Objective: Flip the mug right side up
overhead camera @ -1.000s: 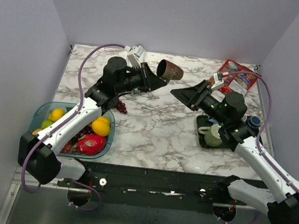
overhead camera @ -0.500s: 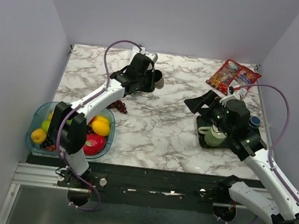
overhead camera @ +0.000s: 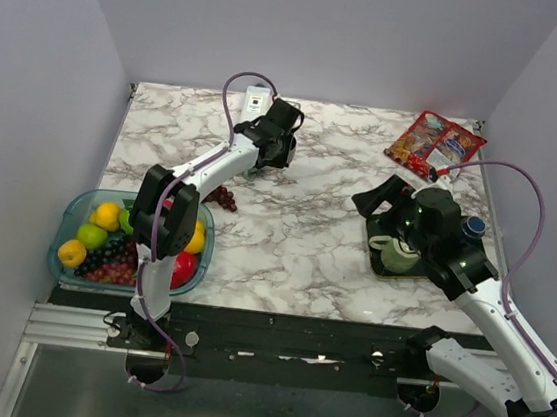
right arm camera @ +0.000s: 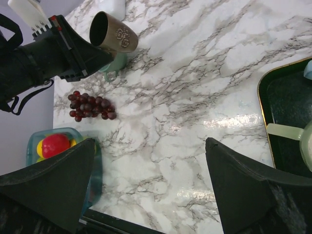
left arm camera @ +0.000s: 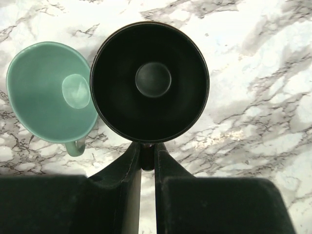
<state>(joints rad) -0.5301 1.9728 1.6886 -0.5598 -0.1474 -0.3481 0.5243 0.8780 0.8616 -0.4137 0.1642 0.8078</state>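
Note:
The brown mug [right arm camera: 113,33] with an embossed pattern hangs by its handle in my left gripper [left arm camera: 147,152]. In the left wrist view I look straight into its dark inside [left arm camera: 150,80], with the marble table behind it, so its mouth faces up toward the wrist. From the top view, the left gripper [overhead camera: 283,149] is at the back of the table, and the mug is mostly hidden under it. I cannot tell whether the mug touches the table. My right gripper [right arm camera: 151,161] is open and empty over the middle right [overhead camera: 372,199].
A mint green mug [left arm camera: 48,92] stands mouth up right beside the brown one. Grapes [overhead camera: 224,198] lie near a fruit bowl [overhead camera: 129,242] at the front left. A dark tray [overhead camera: 377,260] holds a pale cup at the right. Snack packs [overhead camera: 435,144] lie at the back right.
The left arm has swung toward the back and turned its wrist, bringing the mug from lying sideways to mouth up. The right gripper has drawn back to the right.

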